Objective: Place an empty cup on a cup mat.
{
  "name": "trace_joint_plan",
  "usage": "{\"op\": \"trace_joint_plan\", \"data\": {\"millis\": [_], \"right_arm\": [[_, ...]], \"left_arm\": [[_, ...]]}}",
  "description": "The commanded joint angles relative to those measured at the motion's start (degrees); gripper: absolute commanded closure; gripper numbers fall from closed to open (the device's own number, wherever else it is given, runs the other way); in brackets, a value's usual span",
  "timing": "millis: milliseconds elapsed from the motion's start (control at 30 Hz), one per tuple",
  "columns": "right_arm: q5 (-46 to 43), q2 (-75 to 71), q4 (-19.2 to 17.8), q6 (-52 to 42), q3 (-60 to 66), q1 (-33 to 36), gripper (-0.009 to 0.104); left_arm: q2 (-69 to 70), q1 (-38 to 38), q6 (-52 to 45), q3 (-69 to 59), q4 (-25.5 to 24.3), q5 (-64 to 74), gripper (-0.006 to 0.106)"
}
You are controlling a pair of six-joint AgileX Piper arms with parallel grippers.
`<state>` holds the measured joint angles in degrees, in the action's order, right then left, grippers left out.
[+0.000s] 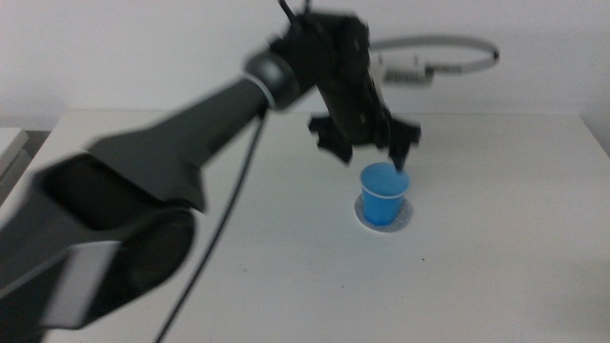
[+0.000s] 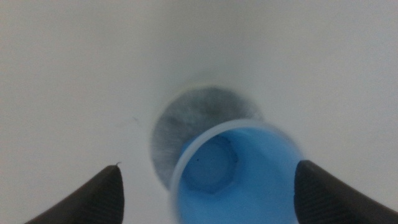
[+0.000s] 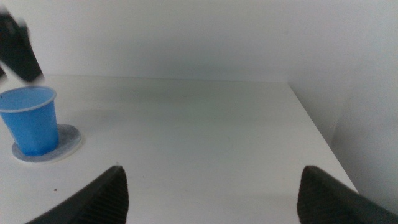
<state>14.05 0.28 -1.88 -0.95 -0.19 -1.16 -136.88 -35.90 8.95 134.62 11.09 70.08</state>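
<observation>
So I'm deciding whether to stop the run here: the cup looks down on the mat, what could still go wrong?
1. The left claw hangs open close over the cup, one finger near its rim; pulling away sideways could tip it.
2. The cup sits off-centre on the cup mat, so a small nudge might push it off the edge.
The right claw waits open, well away.

Robot lab or test bench, bare white table (image 1: 496, 276), plain pale wall (image 3: 186, 37), black robot arm (image 1: 191, 143)
</observation>
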Motion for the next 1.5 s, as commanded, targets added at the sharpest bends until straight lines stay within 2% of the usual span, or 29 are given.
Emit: {"op": "trace_joint_plan", "data": {"millis": [0,100,233,367,500,567,700,800,1000,1200,1467], "right_arm": [[-0.4,-0.3,-0.3,-0.2,0.2,0.1,0.002],[-0.4,-0.3,-0.3,-0.2,0.2,0.1,0.002],[-0.4,-0.3,-0.3,-0.2,0.2,0.1,0.002],[-0.4,-0.3,-0.3,-0.2,0.2,0.1,0.002],[-0.4,-0.3,-0.3,-0.2,0.2,0.1,0.002],[-0.4,-0.3,-0.3,-0.2,0.2,0.1,0.002],[-0.4,-0.3,-0.3,-0.2,0.2,0.1,0.002],[-0.4,-0.3,-0.3,-0.2,0.2,0.1,0.002],[-0.4,-0.3,-0.3,-0.2,0.2,0.1,0.002],[-0.4,-0.3,-0.3,-0.2,0.2,0.1,0.002],[-0.4,-0.3,-0.3,-0.2,0.2,0.1,0.002]], "left_arm": [[5.8,0.6,-0.6,-0.8,-0.7,-0.1,0.007],[14.3,0.2,-1.2,-7.1,-6.3,-0.1,0.007],[29.6,0.1,0.2,-25.2,-13.5,-0.1,0.007],[47.4,0.9,4.8,-48.7,-20.4,-8.0,0.007],[62.7,1.3,6.2,-69.3,-28.7,-22.6,0.007],[68.2,2.5,9.4,-77.5,-30.7,-29.2,0.007],[78.5,5.7,13.5,-92.4,-31.1,-39.6,0.007],[86.5,7.8,14.2,-101.7,-34.5,-48.4,0.007],[101.9,21.1,13.4,-117.2,-31.8,-64.3,0.007],[116.8,30.6,13.4,-127.5,-31.8,-69.0,0.007],[132.9,34.3,13.5,-134.4,-31.8,-68.9,0.007]]}}
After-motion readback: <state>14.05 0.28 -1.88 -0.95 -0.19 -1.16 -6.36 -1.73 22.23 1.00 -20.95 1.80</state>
